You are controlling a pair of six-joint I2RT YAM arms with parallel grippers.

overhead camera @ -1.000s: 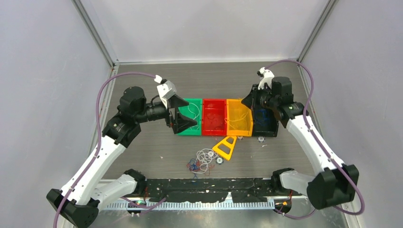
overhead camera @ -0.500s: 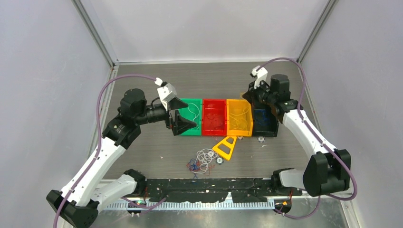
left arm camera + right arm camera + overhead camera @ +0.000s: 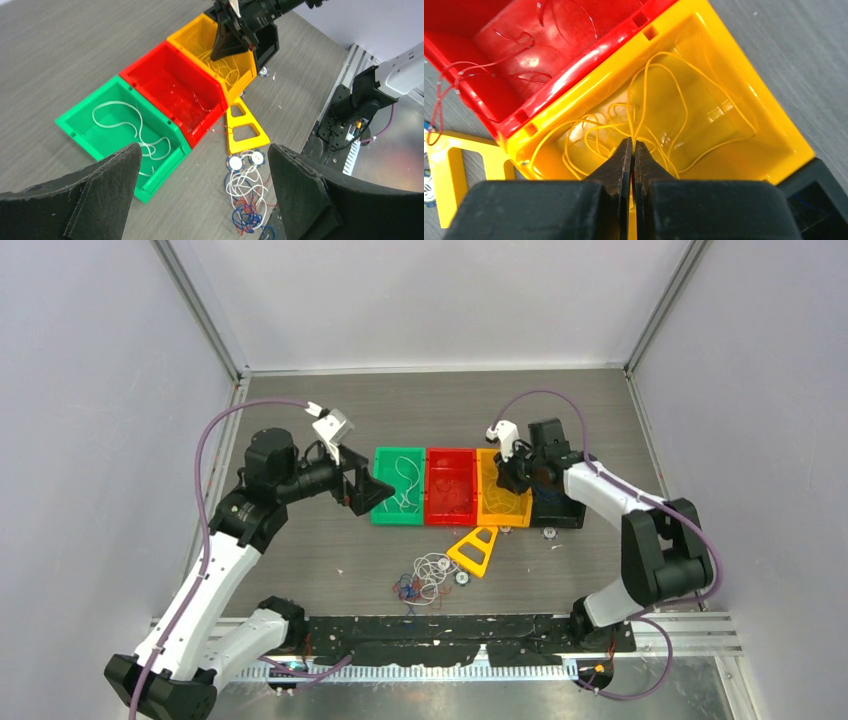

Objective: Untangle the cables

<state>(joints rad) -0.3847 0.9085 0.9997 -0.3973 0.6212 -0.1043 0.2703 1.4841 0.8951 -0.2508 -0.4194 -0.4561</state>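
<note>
Black and clenched tight, the right end effector (image 3: 631, 145) is hovering over the yellow cables (image 3: 674, 90) coiled in the yellow bin (image 3: 769, 115), having just come down from higher up. The left end effector (image 3: 204, 150), spread wide, is backing off. Nearer than the yellow bin, the remaining tangle (image 3: 245, 192) is waiting on the bench (image 3: 75, 50), probably next.

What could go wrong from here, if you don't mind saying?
The right gripper has its fingers shut among the yellow cables in the yellow bin; lifting could drag several loops out together. A red cable trails over the edge of the red bin and might snag on a passing arm.
</note>
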